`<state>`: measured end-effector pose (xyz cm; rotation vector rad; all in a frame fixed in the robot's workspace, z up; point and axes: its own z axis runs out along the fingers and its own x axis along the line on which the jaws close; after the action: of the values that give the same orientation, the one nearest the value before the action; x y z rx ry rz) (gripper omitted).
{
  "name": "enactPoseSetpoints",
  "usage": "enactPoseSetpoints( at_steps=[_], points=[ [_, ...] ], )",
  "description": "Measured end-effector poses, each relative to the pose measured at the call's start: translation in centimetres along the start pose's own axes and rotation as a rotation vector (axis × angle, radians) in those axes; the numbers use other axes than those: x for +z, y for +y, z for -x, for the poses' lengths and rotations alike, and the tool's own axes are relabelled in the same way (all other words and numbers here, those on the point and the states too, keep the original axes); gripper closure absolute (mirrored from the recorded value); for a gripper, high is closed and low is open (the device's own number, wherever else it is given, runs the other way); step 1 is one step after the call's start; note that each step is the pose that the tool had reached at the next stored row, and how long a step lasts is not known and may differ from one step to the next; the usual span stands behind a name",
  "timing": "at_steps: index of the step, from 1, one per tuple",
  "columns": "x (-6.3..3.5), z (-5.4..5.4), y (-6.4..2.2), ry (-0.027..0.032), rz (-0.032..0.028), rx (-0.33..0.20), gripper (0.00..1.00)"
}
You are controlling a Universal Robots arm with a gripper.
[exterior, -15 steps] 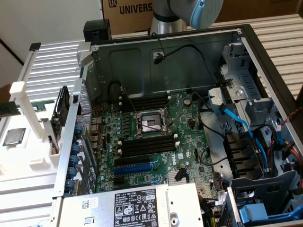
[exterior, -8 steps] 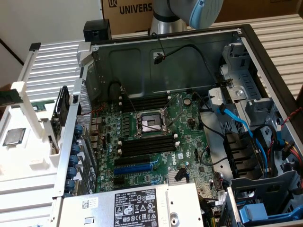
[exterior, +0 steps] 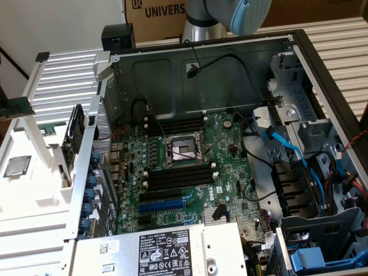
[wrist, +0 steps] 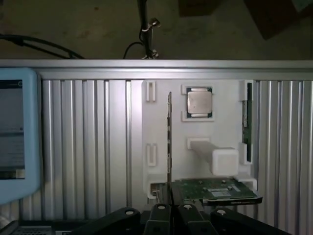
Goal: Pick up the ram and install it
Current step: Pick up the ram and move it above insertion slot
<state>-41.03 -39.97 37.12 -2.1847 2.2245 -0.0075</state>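
Found gripper [wrist: 171, 211] pinched narrow on the ram [wrist: 169, 139], one finger against each face of the stick. Saw the ram edge-on over the white holder tray [wrist: 226, 129], between the tray's small clip slots [wrist: 151, 91] and a loose processor chip [wrist: 199, 103]. Noted a green card [wrist: 215, 192] at the tray edge nearest the gripper. Logged the open computer case [exterior: 230, 75], with black memory slots [exterior: 175, 177] on both sides of the processor socket [exterior: 183, 150].
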Motion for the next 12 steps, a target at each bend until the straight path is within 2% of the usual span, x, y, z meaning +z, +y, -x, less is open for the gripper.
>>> enactPoseSetpoints(
  at_steps=[1,2,3,4,5,12],
  points=[
    [-0.11,0.0,-0.25,0.0005,0.0000,0.000,0.88],
    [-0.67,0.2,-1.17,0.0037,-0.0001,0.000,0.88],
    [-1.24,0.3,-1.81,0.0263,-0.0004,0.000,0.88],
    [-1.45,0.3,-1.98,0.0319,-0.0005,-0.001,0.88],
    [-1.79,0.4,-2.17,0.0334,-0.0002,-0.001,0.88],
    [-4.35,0.9,-3.64,0.0338,-0.0005,-0.001,0.88]
  ],
)
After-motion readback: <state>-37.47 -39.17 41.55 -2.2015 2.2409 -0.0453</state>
